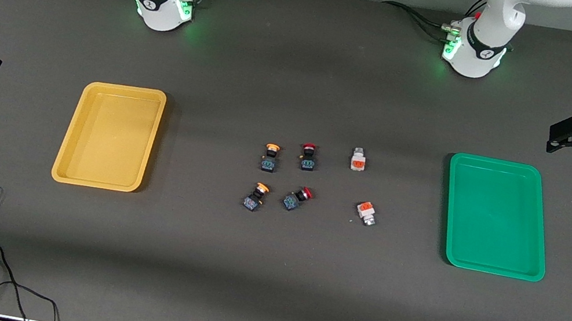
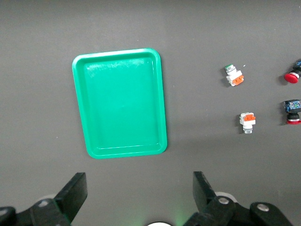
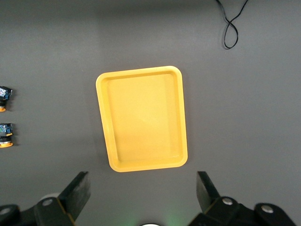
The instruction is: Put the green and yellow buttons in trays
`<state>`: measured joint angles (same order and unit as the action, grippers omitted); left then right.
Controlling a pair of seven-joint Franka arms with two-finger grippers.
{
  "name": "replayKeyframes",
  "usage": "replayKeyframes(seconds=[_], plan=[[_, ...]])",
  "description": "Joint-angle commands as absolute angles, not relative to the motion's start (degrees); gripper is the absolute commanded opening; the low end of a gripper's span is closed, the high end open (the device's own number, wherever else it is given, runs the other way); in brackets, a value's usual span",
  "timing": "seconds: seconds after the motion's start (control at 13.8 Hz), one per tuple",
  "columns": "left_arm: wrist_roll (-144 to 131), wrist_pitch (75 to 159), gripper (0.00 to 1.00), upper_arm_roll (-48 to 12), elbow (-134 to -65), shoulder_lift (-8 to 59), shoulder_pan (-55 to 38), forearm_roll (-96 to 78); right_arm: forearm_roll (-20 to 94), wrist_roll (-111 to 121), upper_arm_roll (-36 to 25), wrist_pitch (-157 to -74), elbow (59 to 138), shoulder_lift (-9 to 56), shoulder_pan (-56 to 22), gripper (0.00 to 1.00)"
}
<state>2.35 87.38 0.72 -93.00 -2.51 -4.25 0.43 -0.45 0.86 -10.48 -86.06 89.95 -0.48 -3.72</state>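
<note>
Green tray (image 2: 80,94) under left gripper (image 2: 136,197), yellow tray (image 3: 104,113) under right gripper (image 3: 141,197), fingers (image 2: 75,190) spread.

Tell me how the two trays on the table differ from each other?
The yellow tray lies toward the right arm's end of the table, the green tray toward the left arm's end. The orange-capped buttons lie closest to the yellow tray, the white blocks closest to the green tray. Both trays are shallow rectangles with rounded corners, alike in size, and both hold nothing yet.
</note>
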Motion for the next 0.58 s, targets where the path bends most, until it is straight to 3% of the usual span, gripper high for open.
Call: replayKeyframes(seconds=[0.0,0.29,0.51], plan=[[1.4,87.2,1.0,1.0,-93.8,-3.7,-4.8,0.7,-1.4,0.5,-10.3,-84.8,88.8,0.4,-4.0,1.0],[1.3,88.1,1.0,0.9,-94.6,-3.6,-4.9,0.5,-1.4,0.8,-10.3,-84.8,88.9,0.9,-4.0,1.0],[-3.1,92.6,1.0,-1.0,-99.7,-4.3,-7.3,0.4,-1.5,0.9,-10.3,-84.8,88.8,1.6,-4.0,1.0]])
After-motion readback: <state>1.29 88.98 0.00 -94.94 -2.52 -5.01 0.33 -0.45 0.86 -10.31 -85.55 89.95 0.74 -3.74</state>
